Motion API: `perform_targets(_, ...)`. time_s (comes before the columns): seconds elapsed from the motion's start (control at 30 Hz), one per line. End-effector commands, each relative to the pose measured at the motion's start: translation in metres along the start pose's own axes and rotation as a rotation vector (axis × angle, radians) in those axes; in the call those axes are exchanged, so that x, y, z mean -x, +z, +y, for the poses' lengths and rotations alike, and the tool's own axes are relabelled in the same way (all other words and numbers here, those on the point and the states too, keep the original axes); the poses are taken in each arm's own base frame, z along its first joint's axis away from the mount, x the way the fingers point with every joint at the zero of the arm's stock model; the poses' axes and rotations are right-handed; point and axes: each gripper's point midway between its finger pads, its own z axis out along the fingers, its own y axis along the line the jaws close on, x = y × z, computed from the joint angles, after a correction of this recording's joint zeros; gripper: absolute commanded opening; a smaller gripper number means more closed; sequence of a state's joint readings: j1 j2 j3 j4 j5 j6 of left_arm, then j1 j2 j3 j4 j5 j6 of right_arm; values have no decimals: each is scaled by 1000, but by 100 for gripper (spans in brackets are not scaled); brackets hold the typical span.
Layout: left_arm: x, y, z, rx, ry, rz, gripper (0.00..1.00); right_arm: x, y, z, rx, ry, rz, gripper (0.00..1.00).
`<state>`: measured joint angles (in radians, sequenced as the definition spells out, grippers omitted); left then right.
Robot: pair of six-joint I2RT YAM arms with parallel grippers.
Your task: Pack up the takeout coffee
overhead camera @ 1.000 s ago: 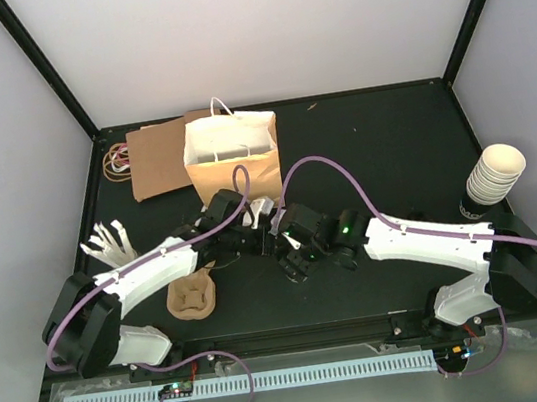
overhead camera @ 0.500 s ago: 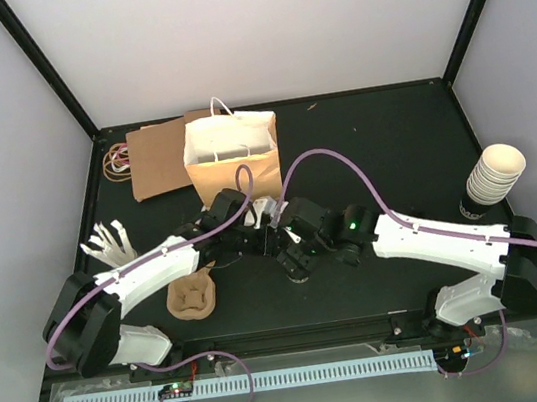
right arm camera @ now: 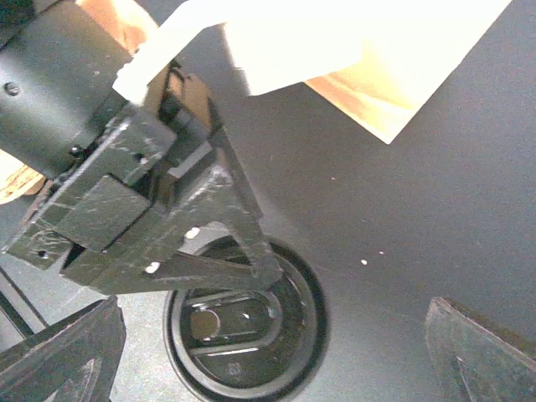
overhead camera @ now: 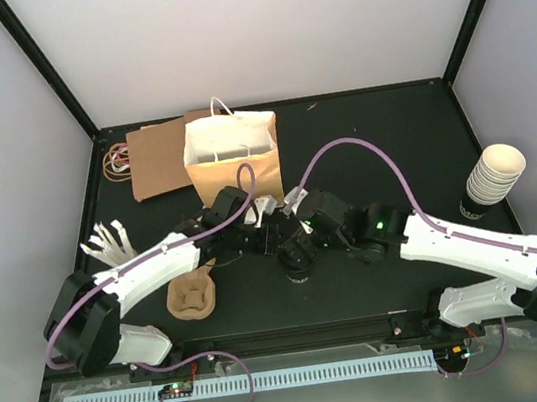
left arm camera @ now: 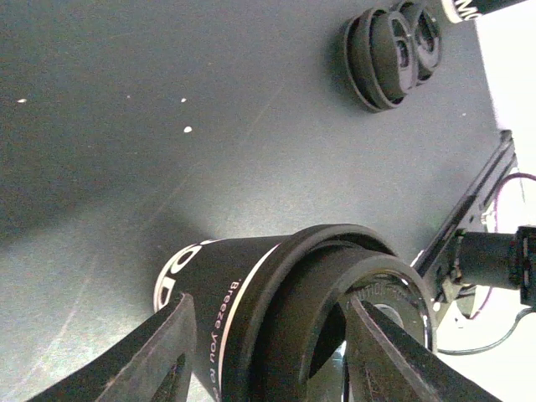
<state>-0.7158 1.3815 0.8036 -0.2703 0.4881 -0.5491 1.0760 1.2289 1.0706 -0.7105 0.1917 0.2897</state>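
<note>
Quick progress check: I'd call this early days, since nothing looks packed yet. The left pincer [left arm camera: 268, 308] is opening around one takeout coffee cup [left arm camera: 222, 280], with a finger on each side up by the black lid. The cup stands upright roughly in the middle of the table [overhead camera: 381, 144], at about 5 o'clock from the paper bag [overhead camera: 235, 181] and 3 o'clock from the pulp tray [overhead camera: 174, 298]. The right pincer [right arm camera: 272, 335] hangs right over that same cup with its jaws spread wide. The lid shows between them, and they touch nothing as far as I can tell. On to the containers. The pulp tray sits near the left arm with no cup in any pocket that I can see. The paper bag stands with its top open over toward 12 o'clock. Its inside looks plain white with nothing showing, though I can't see all the way to the bottom. Over at 3 o'clock there's a stack of cream cups [overhead camera: 497, 172] with no lids, and those aren't the ones to pack. The left wrist view also shows a couple more black lids [left arm camera: 389, 42] farther off on the table, but I can't tell if there are cups under them. My guess is that pretty much everything is left to do: this cup has to go into a tray pocket or the bag, then the rest.
</note>
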Motion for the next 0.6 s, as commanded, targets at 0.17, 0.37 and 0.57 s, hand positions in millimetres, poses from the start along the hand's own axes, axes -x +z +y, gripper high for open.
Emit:
perform_targets(0.17,14,-21,-9,88,38,3,72,-3,-19,-30,-24,152,-68,98)
perform_targets(0.37,21,-35,-32,67,84,-23,82,-20,-19,-61,-92,275,-47,95)
perform_targets(0.57,8,-44,-43,193,134,-5,87,-45,-10,-83,-37,456,-7,89)
